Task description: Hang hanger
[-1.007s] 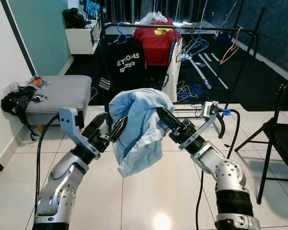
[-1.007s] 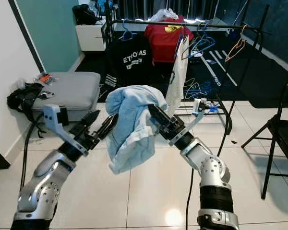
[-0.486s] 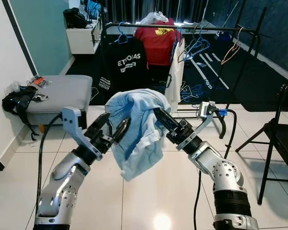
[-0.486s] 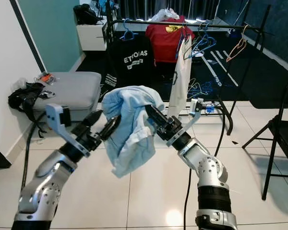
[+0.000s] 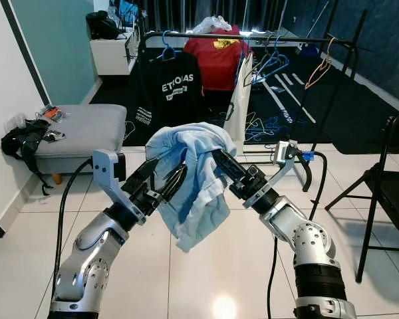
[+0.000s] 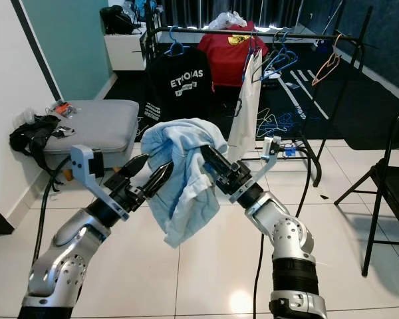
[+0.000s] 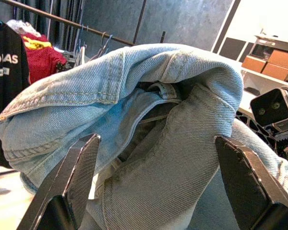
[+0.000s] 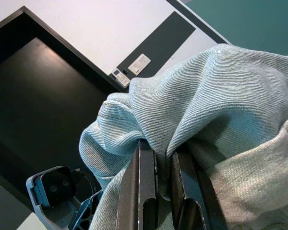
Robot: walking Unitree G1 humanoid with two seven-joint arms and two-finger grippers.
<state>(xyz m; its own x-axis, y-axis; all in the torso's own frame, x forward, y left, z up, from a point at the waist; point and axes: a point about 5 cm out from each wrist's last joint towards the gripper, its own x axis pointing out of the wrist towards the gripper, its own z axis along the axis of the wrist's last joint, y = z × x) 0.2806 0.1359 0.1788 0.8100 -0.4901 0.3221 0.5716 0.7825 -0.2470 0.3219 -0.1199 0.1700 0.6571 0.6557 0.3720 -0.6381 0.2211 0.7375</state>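
A light blue denim garment (image 5: 194, 178) hangs bunched in mid-air before me. My right gripper (image 8: 161, 165) is shut on a fold of it near the top, its fingertips buried in the cloth (image 5: 221, 159). My left gripper (image 5: 167, 171) is open just left of the garment, and its two fingers (image 7: 81, 163) stand wide on either side of the denim without pinching it. What lies inside the folds is hidden. Behind stands a black clothes rack (image 5: 299, 40) with a black T-shirt (image 5: 173, 86), a red shirt (image 5: 216, 56), blue hangers (image 5: 271, 63) and an orange hanger (image 5: 317, 70).
A grey ottoman (image 5: 80, 126) stands at the left with a black bag (image 5: 20, 143) beside it. A black folding chair (image 5: 392, 176) is at the right. More hangers (image 5: 263, 126) and a cable lie on the floor under the rack.
My left gripper has moved right, closer to the garment, so that its fingers now straddle the cloth. The garment's lower end has swung a little to the right and hangs lower.
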